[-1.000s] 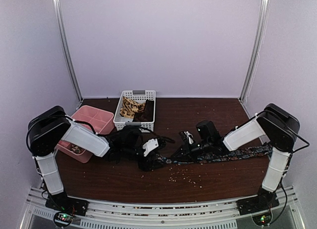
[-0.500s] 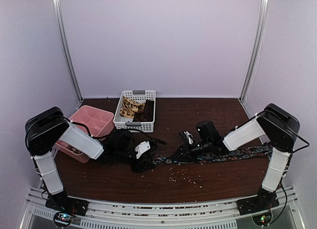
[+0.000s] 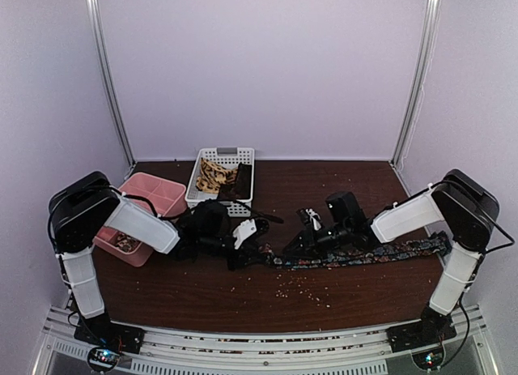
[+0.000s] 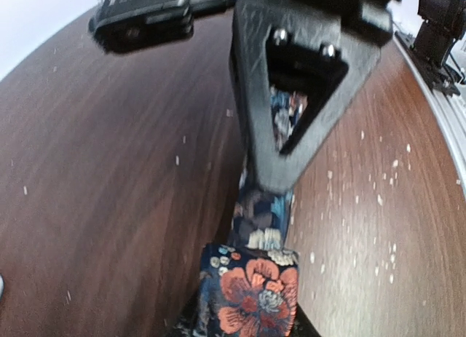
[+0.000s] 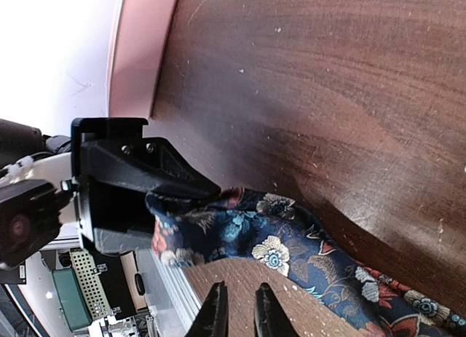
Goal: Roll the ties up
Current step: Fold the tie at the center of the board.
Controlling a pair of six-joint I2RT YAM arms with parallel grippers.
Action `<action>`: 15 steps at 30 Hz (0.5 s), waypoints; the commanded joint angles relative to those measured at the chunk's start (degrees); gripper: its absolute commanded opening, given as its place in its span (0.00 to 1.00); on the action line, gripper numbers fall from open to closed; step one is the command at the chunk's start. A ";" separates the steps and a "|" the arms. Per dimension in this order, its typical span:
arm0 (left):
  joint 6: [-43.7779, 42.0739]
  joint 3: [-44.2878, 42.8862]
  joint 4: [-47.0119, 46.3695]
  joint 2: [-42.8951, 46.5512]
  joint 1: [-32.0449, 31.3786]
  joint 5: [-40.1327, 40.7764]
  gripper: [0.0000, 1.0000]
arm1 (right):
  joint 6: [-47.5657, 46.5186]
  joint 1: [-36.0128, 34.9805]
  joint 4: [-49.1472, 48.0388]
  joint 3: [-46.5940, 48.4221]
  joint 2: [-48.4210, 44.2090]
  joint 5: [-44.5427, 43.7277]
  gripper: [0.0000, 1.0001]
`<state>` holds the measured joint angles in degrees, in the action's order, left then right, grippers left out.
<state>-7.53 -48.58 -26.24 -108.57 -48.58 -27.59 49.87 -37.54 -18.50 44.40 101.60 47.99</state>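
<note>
A dark floral tie (image 3: 364, 253) lies stretched across the table from the middle to the right edge. Its left end (image 4: 251, 293) is folded over and sits between the jaws of my left gripper (image 3: 252, 252), which is still part open. In the right wrist view the left gripper's black fingers (image 5: 156, 180) press on that folded end (image 5: 218, 228). My right gripper (image 5: 239, 308) hovers just beside the tie, jaws a narrow gap apart with only bare wood between them. It faces the left gripper in the top view (image 3: 294, 247). A tan tie (image 3: 212, 176) and a dark brown tie (image 3: 241, 181) lie in the basket.
A white perforated basket (image 3: 194, 198) stands at the back centre-left. A pink tray (image 3: 154, 189) sits to its left, by the left arm. Pale crumbs (image 3: 299, 290) are scattered over the dark wood table (image 3: 202, 294), mostly in front of the tie.
The left gripper drew left, then came back right and away from me with the tie's end, its jaws narrowing on the fold. The right gripper's jaws parted slightly and it shifted a little right.
</note>
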 commanded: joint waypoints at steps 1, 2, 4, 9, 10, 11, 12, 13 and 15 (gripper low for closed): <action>1.32 -4.56 -0.90 -2.67 -1.64 -1.14 0.32 | -1.96 0.88 2.51 -0.54 -3.16 -0.11 0.17; 1.37 -5.34 -0.72 -3.00 -1.83 -1.04 0.33 | -2.23 0.98 3.03 -0.54 -3.47 -0.13 0.19; 1.38 -6.84 -0.01 -3.73 -2.27 -0.86 0.34 | -2.69 1.21 3.95 -0.56 -4.00 -0.16 0.20; 1.34 -9.38 1.43 -5.39 -2.79 -1.13 0.33 | -3.50 1.75 4.94 -0.40 -3.94 -0.40 0.19; 1.35 -9.69 1.63 -5.72 -2.82 -1.12 0.33 | -3.51 1.79 4.96 -0.25 -3.88 -0.36 0.19; 1.30 -10.02 1.96 -6.07 -2.88 -1.22 0.34 | -3.40 1.73 4.97 -0.20 -3.91 -0.42 0.19; 1.33 -10.45 2.34 -6.47 -3.03 -1.23 0.33 | -3.22 1.77 4.97 -0.18 -3.99 -0.37 0.22; 1.21 -11.08 2.78 -6.86 -3.36 -1.11 0.33 | -3.08 1.77 4.97 -0.17 -4.09 -0.29 0.26; 0.82 -12.02 4.02 -7.55 -4.06 -0.36 0.33 | -2.90 1.77 5.24 -0.25 -4.55 -0.18 0.37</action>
<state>-6.72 -58.24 -23.92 -114.32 -51.31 -27.88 47.72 -35.99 -13.89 44.27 98.63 47.90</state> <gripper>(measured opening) 0.335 0.298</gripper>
